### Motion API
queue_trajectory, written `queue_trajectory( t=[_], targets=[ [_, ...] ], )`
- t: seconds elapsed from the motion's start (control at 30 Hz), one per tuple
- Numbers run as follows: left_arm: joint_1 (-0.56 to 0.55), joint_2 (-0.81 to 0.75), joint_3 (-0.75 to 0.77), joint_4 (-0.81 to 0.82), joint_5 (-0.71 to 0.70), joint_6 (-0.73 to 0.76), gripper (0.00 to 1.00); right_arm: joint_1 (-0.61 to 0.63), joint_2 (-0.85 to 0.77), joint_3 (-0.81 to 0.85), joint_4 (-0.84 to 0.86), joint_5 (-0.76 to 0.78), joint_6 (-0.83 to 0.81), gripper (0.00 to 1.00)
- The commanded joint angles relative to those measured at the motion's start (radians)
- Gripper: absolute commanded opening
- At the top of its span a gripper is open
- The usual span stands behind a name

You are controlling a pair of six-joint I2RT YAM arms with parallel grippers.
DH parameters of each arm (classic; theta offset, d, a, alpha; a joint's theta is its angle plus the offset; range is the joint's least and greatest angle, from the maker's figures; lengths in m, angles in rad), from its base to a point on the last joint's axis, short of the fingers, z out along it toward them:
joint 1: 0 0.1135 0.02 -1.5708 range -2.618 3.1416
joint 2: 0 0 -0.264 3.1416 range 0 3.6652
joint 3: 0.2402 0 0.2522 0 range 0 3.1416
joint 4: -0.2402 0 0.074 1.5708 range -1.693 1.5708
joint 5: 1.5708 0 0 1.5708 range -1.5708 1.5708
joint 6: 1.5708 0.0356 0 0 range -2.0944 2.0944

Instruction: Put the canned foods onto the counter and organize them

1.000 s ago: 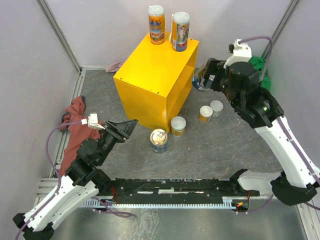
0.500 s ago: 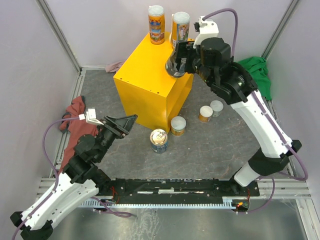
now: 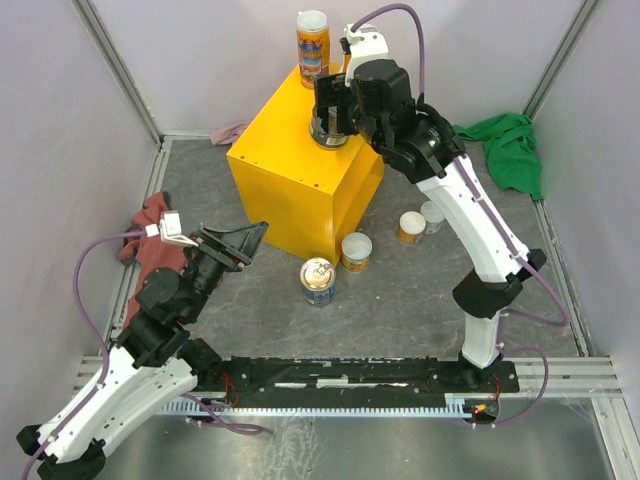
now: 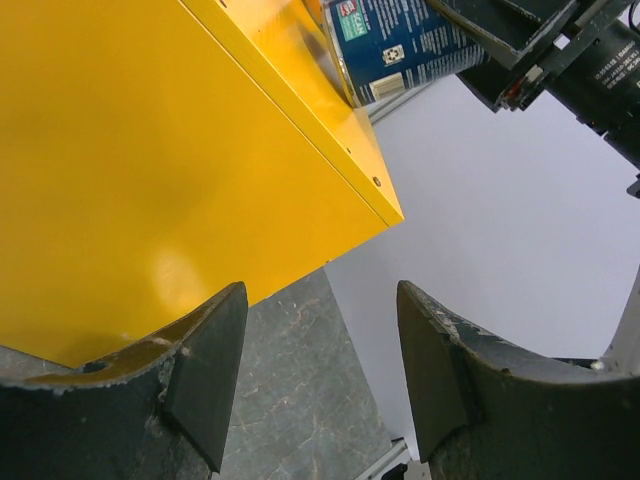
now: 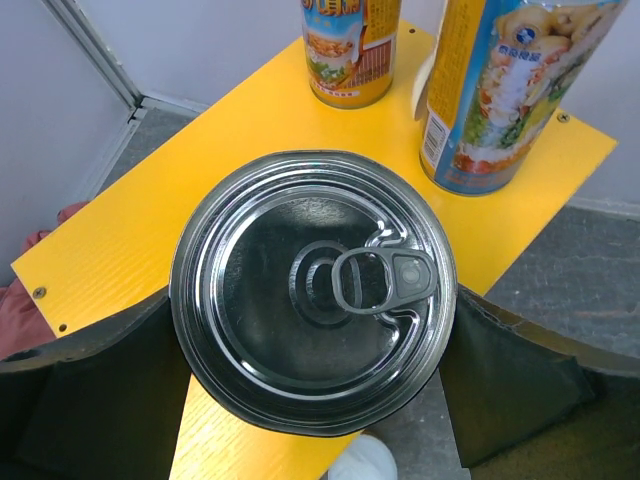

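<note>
Right jaws clasp a wide blue silver-topped can (image 5: pixel 312 290) over the bright yellow box-shaped worktop (image 3: pixel 290 165), near 2 tall slim cans (image 5: pixel 350 50) at its far edge. Left jaws stand partly open, empty.

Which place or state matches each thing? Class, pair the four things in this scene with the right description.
Things:
1. tall orange can
2. green cloth
3. red cloth
4. right tool

Places or states:
A. on the floor, left side
B. gripping a wide blue can
C. standing on the yellow counter
D. on the floor, right side

Pairs: 1-C, 2-D, 3-A, 4-B
</note>
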Motion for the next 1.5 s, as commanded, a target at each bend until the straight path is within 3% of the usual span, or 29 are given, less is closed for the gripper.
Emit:
queue_trajectory(
  t=[0.0,0.3,0.57,0.87,1.07,1.47],
  targets=[
    [0.003,0.025,0.042,0.026,0.002,0.039,0.68,0.007,0.002,0.129,0.138,0.050,-0.056,0.01],
    [0.004,0.061,0.060,0.046,0.008,0.045,0.68,0.005,0.077,0.147,0.153,0.041,-0.078,0.05],
    [0.003,0.064,0.072,0.055,-0.001,0.057,0.68,0.004,0.113,0.127,0.192,0.016,-0.076,0.27],
    [0.003,0.053,0.068,0.042,-0.012,0.068,0.68,0.001,0.143,0.097,0.208,-0.006,-0.061,0.44],
    [0.004,0.049,0.074,0.026,-0.018,0.069,0.68,0.000,0.136,0.061,0.233,-0.022,-0.056,0.64],
    [0.003,0.056,0.120,-0.018,-0.031,0.068,0.68,0.000,0.098,0.011,0.257,-0.047,-0.055,0.87]
  ],
)
